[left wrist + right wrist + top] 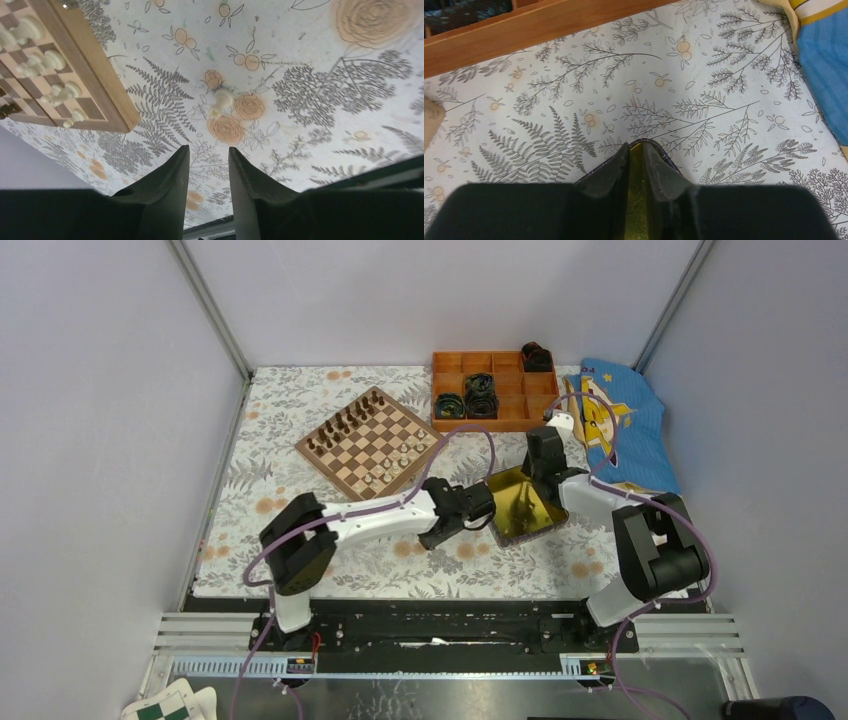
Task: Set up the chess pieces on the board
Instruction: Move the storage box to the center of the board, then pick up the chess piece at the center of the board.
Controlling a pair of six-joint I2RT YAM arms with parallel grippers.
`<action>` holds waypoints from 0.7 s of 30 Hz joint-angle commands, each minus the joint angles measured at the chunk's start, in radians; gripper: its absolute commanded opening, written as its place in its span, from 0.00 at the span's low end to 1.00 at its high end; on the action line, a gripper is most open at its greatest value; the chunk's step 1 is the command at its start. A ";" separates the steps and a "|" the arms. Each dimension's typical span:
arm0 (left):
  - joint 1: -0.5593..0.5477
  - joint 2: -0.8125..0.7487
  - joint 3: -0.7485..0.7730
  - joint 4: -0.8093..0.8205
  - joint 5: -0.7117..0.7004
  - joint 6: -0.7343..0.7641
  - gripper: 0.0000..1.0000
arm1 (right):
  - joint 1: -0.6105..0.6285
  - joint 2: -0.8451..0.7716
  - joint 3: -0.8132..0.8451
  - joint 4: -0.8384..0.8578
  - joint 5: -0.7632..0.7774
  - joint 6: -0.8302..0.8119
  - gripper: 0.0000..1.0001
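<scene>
the board (pixel 370 440) sits askew toward the table's far left corner, with dark figures (pixel 345 425) on its far rows and cream chess pieces (pixel 47 60) on its near rows. only the left wrist view shows a lone cream piece (pixel 220 102) lying on the floral cloth (pixel 325 75) off the board's corner. it lies just ahead of the left gripper (pixel 207 150), whose jaws are parted and hold nothing. to the right, the right gripper (pixel 636 147) straddles the yellow tray (pixel 522 508) rim; whether it is pinching or loosened i cannot tell.

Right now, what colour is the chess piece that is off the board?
Cream-white; the chess piece shows best in the left wrist view.
</scene>
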 commanded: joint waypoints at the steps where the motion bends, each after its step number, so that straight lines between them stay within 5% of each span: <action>1: -0.017 -0.129 0.002 -0.022 0.022 -0.058 0.45 | 0.001 -0.067 0.011 0.034 -0.038 -0.023 0.24; 8: -0.013 -0.293 -0.149 0.154 0.020 -0.196 0.56 | 0.032 -0.116 -0.006 0.035 -0.038 -0.038 0.33; 21: 0.015 -0.295 -0.380 0.462 0.003 -0.400 0.48 | 0.051 -0.155 -0.028 0.052 -0.043 -0.045 0.36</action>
